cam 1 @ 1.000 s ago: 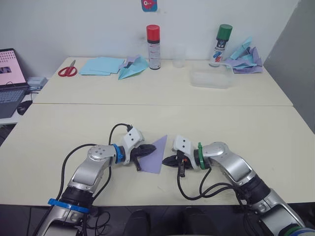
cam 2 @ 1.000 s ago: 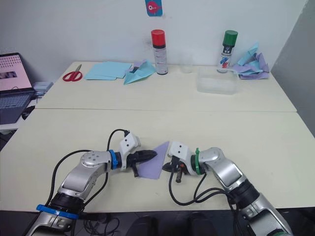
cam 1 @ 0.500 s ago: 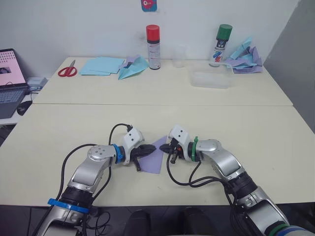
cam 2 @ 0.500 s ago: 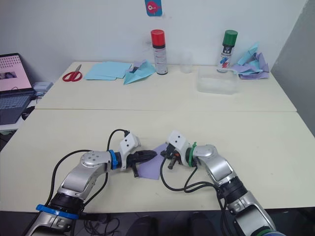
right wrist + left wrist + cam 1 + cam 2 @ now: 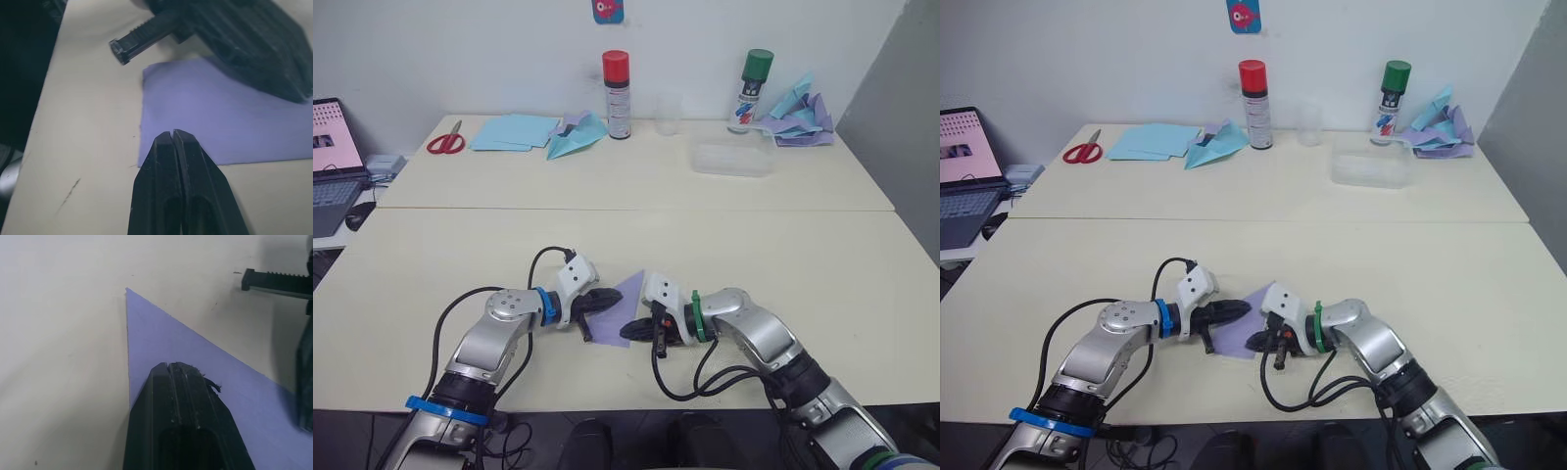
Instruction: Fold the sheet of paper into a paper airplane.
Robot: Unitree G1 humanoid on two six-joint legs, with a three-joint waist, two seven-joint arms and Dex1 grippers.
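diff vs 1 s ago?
The right gripper slid toward the robot's left, from beside the sheet of paper onto its near right edge, fingers shut. The left gripper stayed pressed on the sheet, fingers shut. The sheet itself barely shifted; nothing was grasped or let go.

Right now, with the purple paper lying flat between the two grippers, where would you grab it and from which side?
Probably the pointed far corner of the sheet of paper. It lies flat on the table, so a top-down pinch finds nothing; slide a finger under that free tip from the far side. The left gripper and right gripper, both shut, press its near parts.
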